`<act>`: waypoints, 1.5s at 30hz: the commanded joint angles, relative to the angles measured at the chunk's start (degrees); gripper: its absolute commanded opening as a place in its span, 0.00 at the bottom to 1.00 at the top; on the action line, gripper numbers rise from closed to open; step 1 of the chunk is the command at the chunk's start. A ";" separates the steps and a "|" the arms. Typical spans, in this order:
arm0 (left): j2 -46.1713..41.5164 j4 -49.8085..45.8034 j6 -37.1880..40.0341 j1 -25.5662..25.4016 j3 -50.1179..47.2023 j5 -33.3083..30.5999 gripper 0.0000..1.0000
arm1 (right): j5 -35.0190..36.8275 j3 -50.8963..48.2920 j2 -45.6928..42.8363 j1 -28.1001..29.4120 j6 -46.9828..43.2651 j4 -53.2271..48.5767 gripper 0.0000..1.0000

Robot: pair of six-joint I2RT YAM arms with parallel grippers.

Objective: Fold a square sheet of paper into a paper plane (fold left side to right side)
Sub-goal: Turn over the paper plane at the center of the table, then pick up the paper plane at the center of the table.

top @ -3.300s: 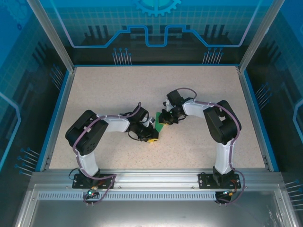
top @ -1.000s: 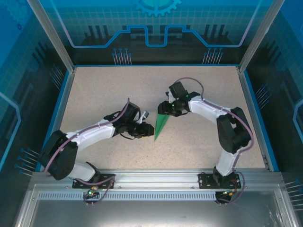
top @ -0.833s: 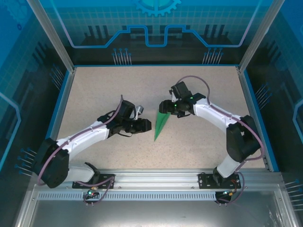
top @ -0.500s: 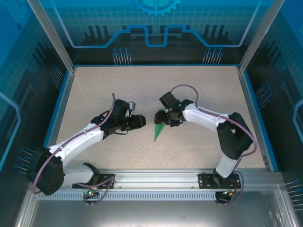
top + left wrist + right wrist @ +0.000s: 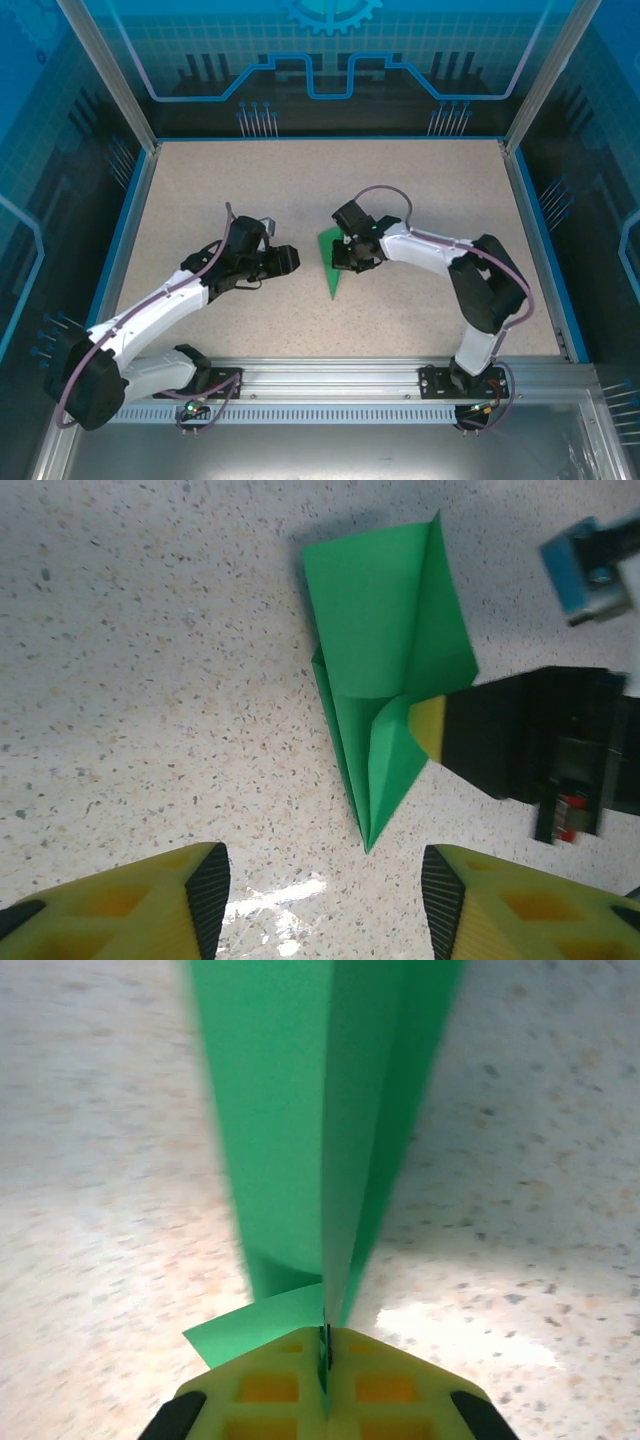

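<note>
**Ana:** Where is the paper?

**Ben:** The paper lies in the middle of the counter. It is folded into a long thin shape with 1 sharp tip.

**Ana:** Which way does it point?

**Ben:** Its long line runs from near to far. The tip points at the arm bases. The wide end is on the far side.

**Ana:** Who holds it?

**Ben:** The right gripper is closed tight on the paper's right edge. In its own camera, a fold of paper is pinched between its 2 fingers.

**Ana:** And the left gripper?

**Ben:** The left gripper is open and holds nothing. It sits near the paper's left side, not touching, and it faces the paper.

**Ana:** So what matters next?

**Ben:** I think the left side must go over to the right. The right arm is nearer, since it touches the paper. The left gripper would have to reach right, across that long line.
</note>
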 commanded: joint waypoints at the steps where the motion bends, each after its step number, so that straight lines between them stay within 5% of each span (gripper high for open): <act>1: -2.73 -3.49 0.81 0.55 1.04 -4.02 0.60 | -9.04 -4.64 -6.32 -1.08 -2.86 8.81 0.00; 7: -5.10 -4.12 0.95 1.03 1.57 -6.38 0.65 | -21.52 -14.21 -4.17 -5.93 -2.18 19.94 0.00; 13: -4.66 -4.56 -0.07 1.17 1.41 -5.55 0.66 | -21.00 -19.56 -1.37 -10.34 -5.58 21.59 0.00; 23: -4.83 -4.87 -0.24 1.22 1.53 -5.78 0.67 | -11.35 -16.45 -8.04 -13.27 -11.75 4.21 0.34; 33: -4.84 -2.31 0.15 1.63 1.36 -6.36 0.81 | 0.05 -6.54 -11.97 -2.36 -6.07 -9.70 0.56; 45: -6.71 -3.72 1.19 2.07 0.56 -6.23 0.85 | 2.47 1.61 1.48 3.07 -2.20 -11.64 0.48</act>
